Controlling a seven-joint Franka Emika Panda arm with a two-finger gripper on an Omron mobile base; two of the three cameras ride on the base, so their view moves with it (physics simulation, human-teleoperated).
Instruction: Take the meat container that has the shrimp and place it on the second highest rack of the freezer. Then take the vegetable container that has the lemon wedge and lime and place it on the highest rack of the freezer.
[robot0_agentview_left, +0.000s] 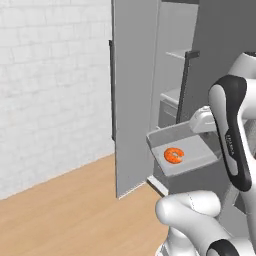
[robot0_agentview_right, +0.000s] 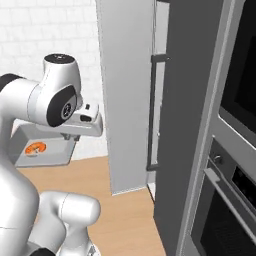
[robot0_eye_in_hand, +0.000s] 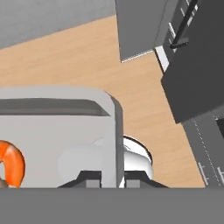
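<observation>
The gripper (robot0_eye_in_hand: 107, 183) is pinching the meat container's (robot0_agentview_left: 195, 160) rim — shrimp (robot0_agentview_left: 174, 155) lying inside; it is hanging before the open freezer (robot0_agentview_left: 170, 95).

The left base view looks forward from behind the arm's left side, close on the open freezer (robot0_agentview_left: 150, 100) and its shelves. The right base view faces the same freezer from the right, taking in the oven (robot0_agentview_right: 235, 150) too. Both share the tray (robot0_agentview_left: 192, 160) and wood floor (robot0_agentview_left: 75, 210). The hand view looks steeply down over the tray's rim to the floor.
</observation>
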